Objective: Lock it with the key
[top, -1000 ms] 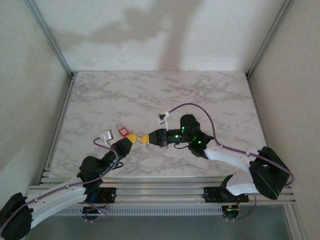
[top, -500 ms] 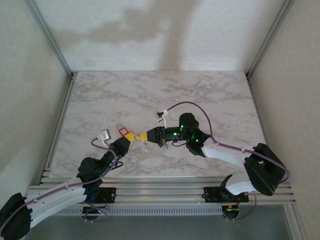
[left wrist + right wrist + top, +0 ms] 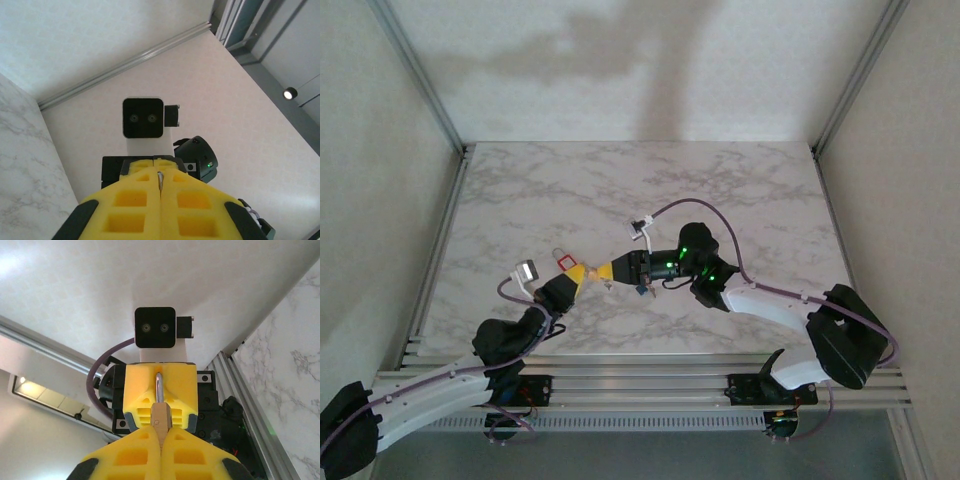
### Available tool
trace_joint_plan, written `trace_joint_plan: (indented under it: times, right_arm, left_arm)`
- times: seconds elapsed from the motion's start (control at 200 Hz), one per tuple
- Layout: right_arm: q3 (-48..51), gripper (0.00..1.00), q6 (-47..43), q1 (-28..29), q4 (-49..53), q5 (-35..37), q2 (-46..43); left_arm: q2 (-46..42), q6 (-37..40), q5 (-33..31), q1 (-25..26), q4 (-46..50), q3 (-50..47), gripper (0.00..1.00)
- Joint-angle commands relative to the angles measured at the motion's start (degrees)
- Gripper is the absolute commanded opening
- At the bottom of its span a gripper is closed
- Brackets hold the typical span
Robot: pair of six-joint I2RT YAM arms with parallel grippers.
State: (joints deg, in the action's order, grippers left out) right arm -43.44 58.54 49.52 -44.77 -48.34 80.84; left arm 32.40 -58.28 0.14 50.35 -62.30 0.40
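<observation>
Arms leave the near rail at 7 and 5 o'clock of the overhead view and bend inward, their yellow tips nose to nose a little left of the table's middle.

From 7 o'clock, the left gripper [image 3: 582, 274] points toward 2 o'clock. In its own wrist camera its fingers [image 3: 150, 215] are pressed together, with only a metal sliver [image 3: 160, 179] showing in the seam — what that sliver belongs to I cannot tell.

From 5 o'clock, the right gripper [image 3: 600, 272] points toward 9 o'clock. Its wrist camera shows the jaws closed tight on a thin tan piece [image 3: 160, 417]. From this a metal loop [image 3: 158, 385] runs toward 12 o'clock, up to the seam of the opposite gripper's fingers. Key or part of a lock, the pictures do not settle.

Overhead, a small blue object [image 3: 642, 290] sits just at 6 o'clock of the right gripper's body — too small to name.

Farther out on the marble table [image 3: 740, 190], a red padlock [image 3: 565, 262] lies just at 11 o'clock of the left fingertips, its silver shackle toward 11 o'clock. It does not touch those fingers.
</observation>
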Motion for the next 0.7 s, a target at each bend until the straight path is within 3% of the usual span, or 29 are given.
trace_joint_plan:
  times: [0.0,0.4,0.696]
  right_arm:
    - [-3.05,0.0,-0.86,-0.18,-1.5,3.48,2.13]
    - [-4.63,0.0,-4.77,-0.63,2.06,-0.41,3.18]
    - [-4.98,0.0,-9.99,-1.0,8.23,2.56,2.5]
  left_arm:
    - [-0.99,2.35,11.82,3.56,0.21,-6.35,0.0]
    - [-1.96,3.56,15.41,4.64,0.74,-5.37,0.0]
    - [-3.26,2.96,16.42,5.1,3.68,-4.46,0.0]
